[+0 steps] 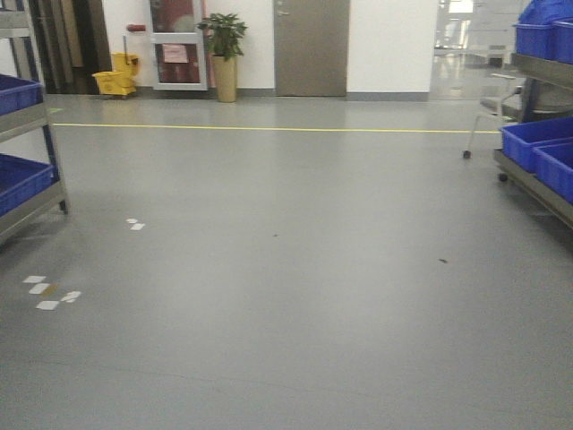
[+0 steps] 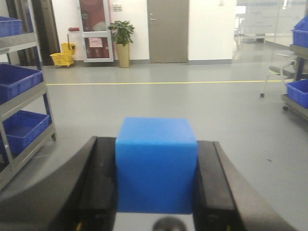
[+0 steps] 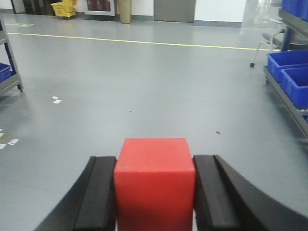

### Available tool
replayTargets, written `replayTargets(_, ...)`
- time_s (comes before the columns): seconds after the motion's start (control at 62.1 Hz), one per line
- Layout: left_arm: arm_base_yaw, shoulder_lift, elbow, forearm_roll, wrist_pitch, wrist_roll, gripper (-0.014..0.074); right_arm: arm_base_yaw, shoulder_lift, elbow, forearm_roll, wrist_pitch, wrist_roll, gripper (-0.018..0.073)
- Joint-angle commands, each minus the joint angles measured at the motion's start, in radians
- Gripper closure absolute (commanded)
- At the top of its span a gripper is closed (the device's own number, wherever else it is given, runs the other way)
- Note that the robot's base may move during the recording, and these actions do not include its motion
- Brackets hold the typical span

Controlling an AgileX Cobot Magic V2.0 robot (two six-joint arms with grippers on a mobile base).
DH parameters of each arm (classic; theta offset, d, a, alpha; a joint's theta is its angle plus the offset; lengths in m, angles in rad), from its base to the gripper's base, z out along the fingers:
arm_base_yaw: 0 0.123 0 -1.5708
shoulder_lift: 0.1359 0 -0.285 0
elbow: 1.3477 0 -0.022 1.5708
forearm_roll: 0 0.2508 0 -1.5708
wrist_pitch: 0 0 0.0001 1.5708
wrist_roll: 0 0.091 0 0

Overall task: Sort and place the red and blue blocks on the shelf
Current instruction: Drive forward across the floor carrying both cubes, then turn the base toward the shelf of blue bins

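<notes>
I'm watching the left gripper (image 2: 155, 142) clenching the blue block (image 2: 156, 168) between its black fingers (image 2: 98, 185); the right gripper (image 3: 155, 161) is grasping the red block (image 3: 155, 185) the same way, jaws pressing on both its sides; both blocks are hanging above the grey floor (image 1: 295, 269), well apart from any rack; one steel shelf (image 1: 31, 204) carrying blue bins (image 1: 22, 179) is standing at the left edge and another shelf (image 1: 537, 188) at the right; a yellow line (image 1: 269, 129) is crossing the floor ahead; a potted plant (image 1: 223, 49) and a yellow mop bucket (image 1: 116, 79) are sitting by the far wall.
</notes>
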Motion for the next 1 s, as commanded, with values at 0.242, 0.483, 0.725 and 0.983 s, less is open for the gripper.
replayTargets(0.242, -0.001, 0.007, -0.028, -0.002, -0.094, -0.003, 0.0472, -0.008, 0.001, -0.029, -0.008, -0.081, -0.005, 0.0508)
replayTargets(0.483, -0.001, 0.007, -0.028, -0.002, -0.094, -0.003, 0.0472, -0.008, 0.001, -0.029, -0.008, -0.081, -0.005, 0.0508)
replayTargets(0.725, -0.001, 0.007, -0.028, -0.002, -0.094, -0.003, 0.0472, -0.008, 0.001, -0.029, -0.008, -0.081, -0.005, 0.0508)
replayTargets(0.983, -0.001, 0.007, -0.028, -0.002, -0.094, -0.003, 0.0472, -0.008, 0.001, -0.029, -0.008, -0.081, -0.005, 0.0508)
